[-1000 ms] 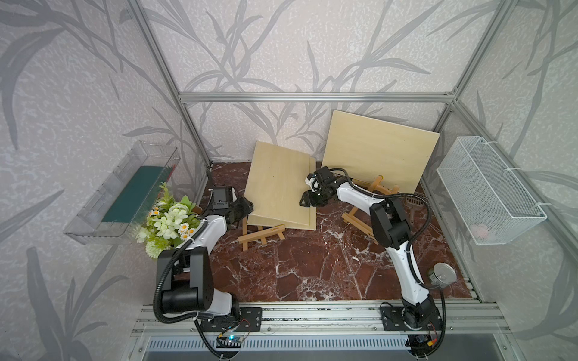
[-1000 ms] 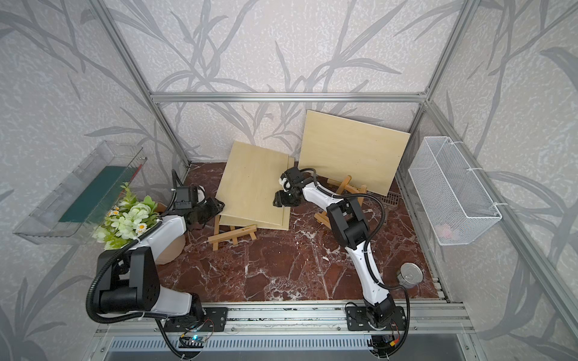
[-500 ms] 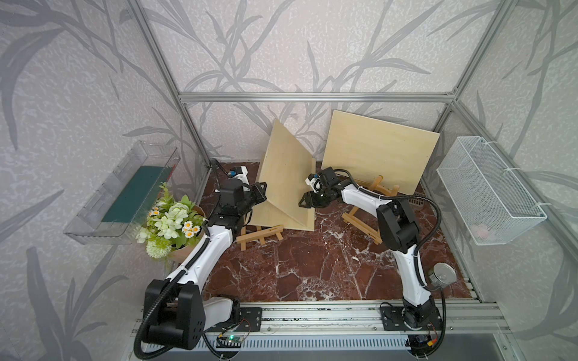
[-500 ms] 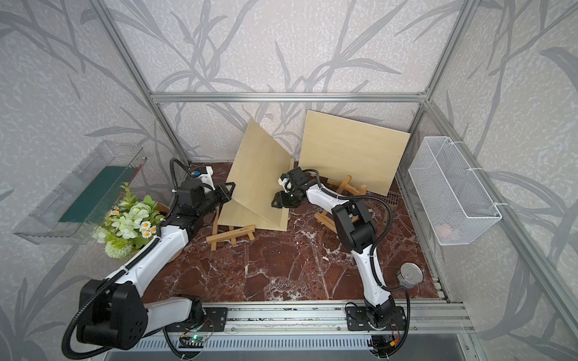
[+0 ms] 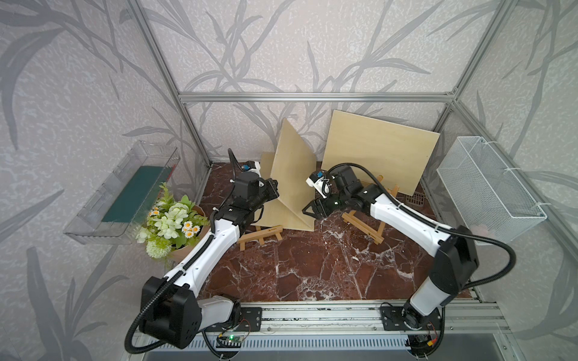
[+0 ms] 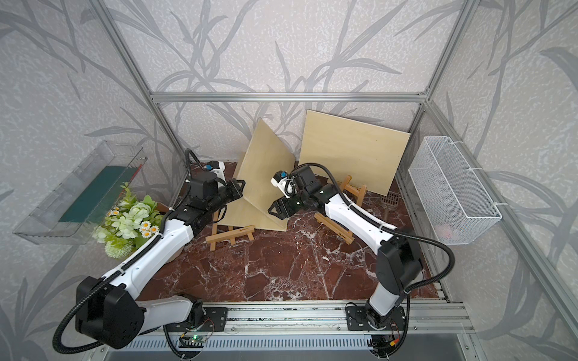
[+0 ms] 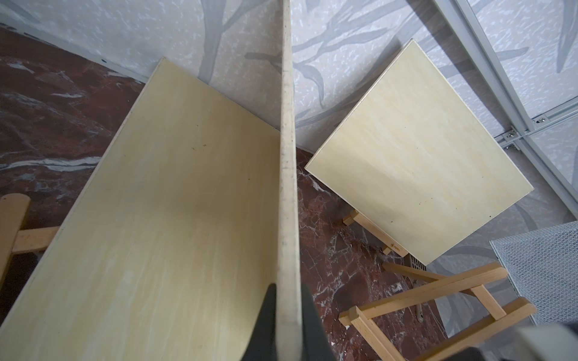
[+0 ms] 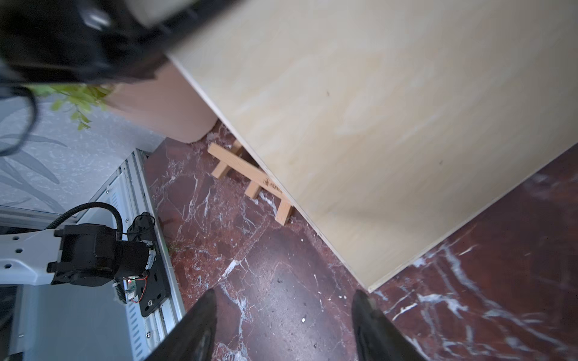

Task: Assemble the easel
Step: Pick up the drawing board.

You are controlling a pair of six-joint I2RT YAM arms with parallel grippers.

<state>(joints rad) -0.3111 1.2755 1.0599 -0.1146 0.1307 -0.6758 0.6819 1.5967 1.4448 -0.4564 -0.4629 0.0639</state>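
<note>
L arm (image 5: 203,256) & R arm (image 5: 406,218): white links, blk joints, blk ribbed cable (image 5: 513,261) each; R end effector (image 8: 284,292) blk fingers

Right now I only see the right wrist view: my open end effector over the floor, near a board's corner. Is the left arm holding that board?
Observer: Yes. The left end effector is shut on the board at its edge, holding it tilted.
Operator: Is there any easel besides the small one under it?
Observer: Yes, a second easel sits further to the robot's right.
Operator: Is anything behind that one?
Observer: A bigger board leans against the back wall.
</note>
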